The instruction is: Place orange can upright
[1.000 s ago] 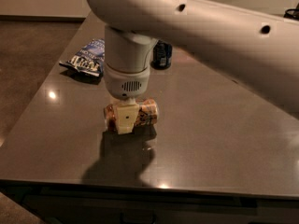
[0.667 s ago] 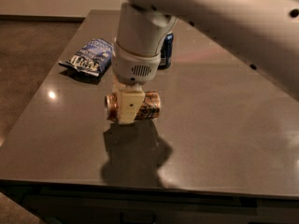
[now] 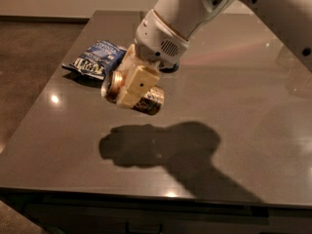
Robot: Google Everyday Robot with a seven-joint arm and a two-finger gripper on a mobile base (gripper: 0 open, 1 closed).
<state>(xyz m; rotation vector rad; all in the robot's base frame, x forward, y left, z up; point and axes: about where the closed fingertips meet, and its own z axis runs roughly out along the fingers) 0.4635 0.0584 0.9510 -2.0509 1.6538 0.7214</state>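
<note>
We see the gripper (image 3: 132,84) above the grey table (image 3: 234,130) | its cream fingers (image 3: 140,80) pinch the orange can (image 3: 150,100) around its middle | can held in the air, tilted sideways, shadow (image 3: 156,143) beneath | blue snack bag (image 3: 95,58) behind-left.

The tool (image 3: 132,84), above the left half of the counter (image 3: 234,130), covers the middle band of the orange can (image 3: 152,100). The arm (image 3: 253,4) is cut off at the top and right edges. Lettering on the blue bag (image 3: 95,58) is illegible.
</note>
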